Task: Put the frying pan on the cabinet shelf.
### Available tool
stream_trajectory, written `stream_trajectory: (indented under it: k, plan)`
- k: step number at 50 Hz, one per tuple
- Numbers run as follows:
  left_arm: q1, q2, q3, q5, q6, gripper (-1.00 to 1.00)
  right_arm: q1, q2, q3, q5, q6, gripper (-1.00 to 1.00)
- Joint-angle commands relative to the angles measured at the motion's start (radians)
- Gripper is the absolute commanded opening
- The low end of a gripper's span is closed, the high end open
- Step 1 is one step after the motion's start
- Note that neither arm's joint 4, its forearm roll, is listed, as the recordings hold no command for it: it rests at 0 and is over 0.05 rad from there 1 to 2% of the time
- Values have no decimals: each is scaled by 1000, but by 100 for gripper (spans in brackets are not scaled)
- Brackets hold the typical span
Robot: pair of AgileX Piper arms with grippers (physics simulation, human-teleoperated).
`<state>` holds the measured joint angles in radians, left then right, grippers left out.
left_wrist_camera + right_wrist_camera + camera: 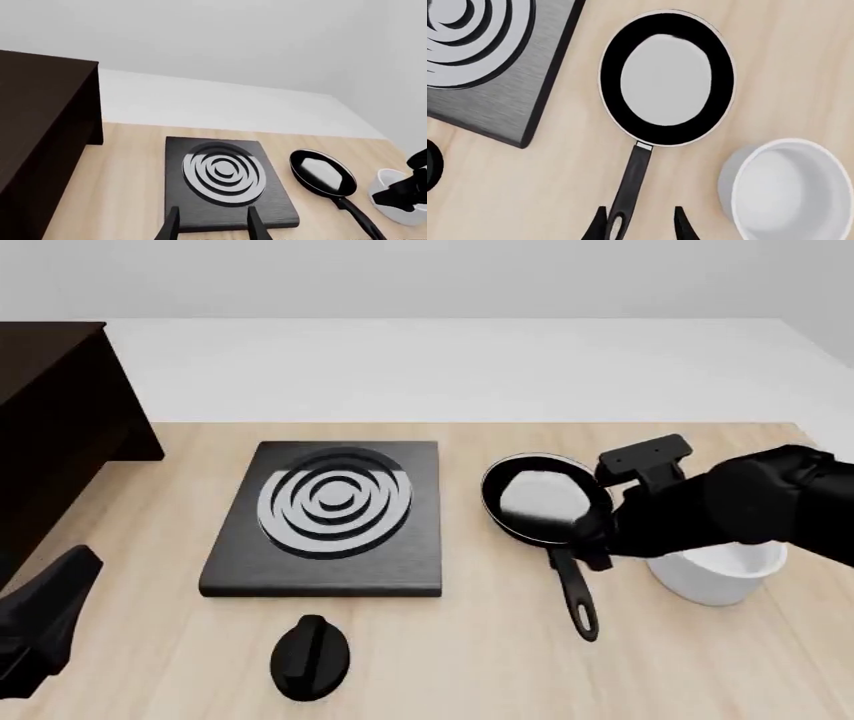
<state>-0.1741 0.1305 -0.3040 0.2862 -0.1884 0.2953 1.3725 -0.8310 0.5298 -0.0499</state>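
Frying pan (539, 500) sits flat on the table (441, 660), between the stove plate (331, 518) and the white bowl (718, 572), well apart from the cabinet shelf (47, 390) at far left. My right gripper (638, 223) hangs open, fingers straddling the handle's end, not clamped. My left gripper (212, 224) is open and empty at the stove plate's near edge.

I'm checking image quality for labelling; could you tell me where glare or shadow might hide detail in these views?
Front view: the frying pan reflects a pale patch; the cabinet is near black, detail lost. Right wrist view: same sheen fills the pan; everything is sharp. Left wrist view: even light, soft shadows.
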Motion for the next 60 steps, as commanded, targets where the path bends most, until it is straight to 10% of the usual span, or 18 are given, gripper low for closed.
stream_trajectory:
  k: [1, 60]
  plan:
    - [-2, -3, 1, -1, 12, 100, 30, 45, 35, -53, 64, 100]
    - [-10, 12, 14, -18, 23, 100, 34, 268, 215, -350, 180, 100]
